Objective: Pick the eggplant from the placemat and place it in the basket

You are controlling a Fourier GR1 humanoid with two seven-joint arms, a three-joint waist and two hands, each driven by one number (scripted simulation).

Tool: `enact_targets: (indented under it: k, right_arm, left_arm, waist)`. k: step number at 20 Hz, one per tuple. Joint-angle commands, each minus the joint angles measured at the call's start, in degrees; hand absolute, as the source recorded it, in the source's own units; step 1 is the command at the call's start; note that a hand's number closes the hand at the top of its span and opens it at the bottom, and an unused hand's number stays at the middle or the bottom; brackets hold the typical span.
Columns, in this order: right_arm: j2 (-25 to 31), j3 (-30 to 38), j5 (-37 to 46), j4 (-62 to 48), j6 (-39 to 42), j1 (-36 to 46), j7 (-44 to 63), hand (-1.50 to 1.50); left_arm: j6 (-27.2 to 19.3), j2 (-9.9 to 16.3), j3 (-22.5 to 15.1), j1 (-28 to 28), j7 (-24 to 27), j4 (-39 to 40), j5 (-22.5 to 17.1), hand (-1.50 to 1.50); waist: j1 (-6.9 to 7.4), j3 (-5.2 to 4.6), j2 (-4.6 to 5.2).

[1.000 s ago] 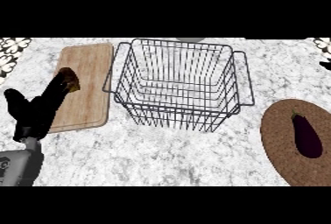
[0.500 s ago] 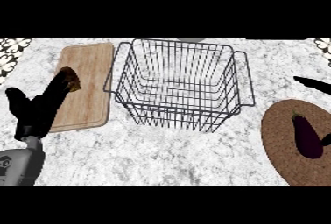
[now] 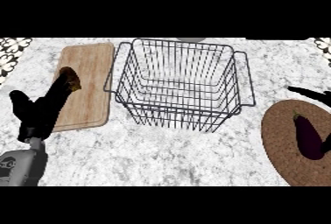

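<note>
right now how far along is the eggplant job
Nothing is done: the eggplant lies on the placemat and the basket holds nothing. In hand: the right hand is at the placemat's far edge, only its fingers showing. Left: grasp, carry, place in basket.

Bare counter (image 3: 168, 153) between placemat (image 3: 287, 148) and basket (image 3: 181, 83); basket top open.

One eggplant (image 3: 308, 136), one placemat (image 3: 284, 148), one basket (image 3: 181, 83), one cutting board (image 3: 90, 74).
</note>
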State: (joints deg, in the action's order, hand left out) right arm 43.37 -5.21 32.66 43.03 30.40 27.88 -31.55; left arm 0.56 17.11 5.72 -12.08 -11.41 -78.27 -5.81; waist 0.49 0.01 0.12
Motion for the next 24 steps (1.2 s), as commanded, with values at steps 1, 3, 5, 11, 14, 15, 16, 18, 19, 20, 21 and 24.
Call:
enact_targets:
  k: [1,3,5,11,14,15,16,18,19,20,21,24]
  right_arm:
    - [2.3,2.1,-0.4,3.8,3.5,-2.2,-1.7,-1.50]
    - [-2.0,1.8,0.9,-1.5,2.7,3.2,-0.3,-1.50]
    - [0.8,2.5,-0.4,4.4,3.4,-3.4,-2.7,-1.50]
    - [0.9,1.3,0.1,-2.0,2.7,-2.4,-10.1,-1.50]
    - [-1.5,0.0,1.8,-3.2,0.8,-1.5,-8.4,-1.50]
    - [1.6,0.3,1.3,-0.2,3.9,-1.8,-8.9,-1.50]
    - [1.8,0.0,1.8,1.6,1.7,-4.7,-9.5,-1.50]
    - [-0.5,0.2,3.4,0.1,-2.2,-5.0,-7.8,-1.50]
    - [1.0,-0.5,5.2,-4.5,-0.2,-0.8,-9.0,-1.50]
    - [0.9,0.8,3.9,1.3,-0.7,-5.2,-7.4,-1.50]
    - [0.2,0.5,5.0,-0.3,-2.4,-4.5,-8.5,-1.50]
    - [0.2,1.0,6.1,0.2,-3.0,-5.2,-8.5,-1.50]
  left_arm:
    - [3.8,3.0,2.5,0.9,-2.3,-2.0,-2.1,0.00]
    - [2.6,0.9,2.3,-0.2,1.2,1.9,-0.7,0.00]
    - [-0.4,-0.3,2.0,-2.0,-3.0,-1.0,-0.2,0.00]
    - [-0.2,-1.9,0.8,-0.1,2.0,2.1,2.2,0.00]
    - [2.6,0.5,2.0,1.2,-0.8,-2.1,0.5,0.00]
    - [3.2,0.9,3.3,1.4,-1.1,-2.2,-0.8,0.00]
    - [0.4,-2.1,0.8,2.1,-0.1,-2.1,1.9,0.00]
    - [2.4,-0.6,1.4,3.6,-5.0,-8.4,0.0,0.00]
    - [3.2,0.7,3.6,-1.0,-1.9,-1.3,-0.2,0.00]
    - [2.2,-0.1,2.8,-0.1,-4.3,-3.6,0.6,0.00]
    - [2.7,0.2,3.1,-1.7,-3.9,-1.5,0.6,0.00]
    - [3.2,0.1,3.7,1.2,-3.9,-4.9,0.4,0.00]
  waist:
    - [-0.46,-0.02,-0.20]
    - [-0.08,-0.01,-0.03]
    - [-0.65,-0.02,-0.19]
    - [-0.48,0.00,-0.02]
    - [-0.03,0.02,-0.04]
    - [-0.26,-0.01,-0.13]
    - [-0.50,-0.01,-0.15]
    - [-0.17,0.01,-0.16]
    - [-0.08,0.01,0.02]
    - [-0.46,-0.01,-0.14]
    - [-0.41,0.00,-0.08]
    - [-0.37,-0.01,-0.13]
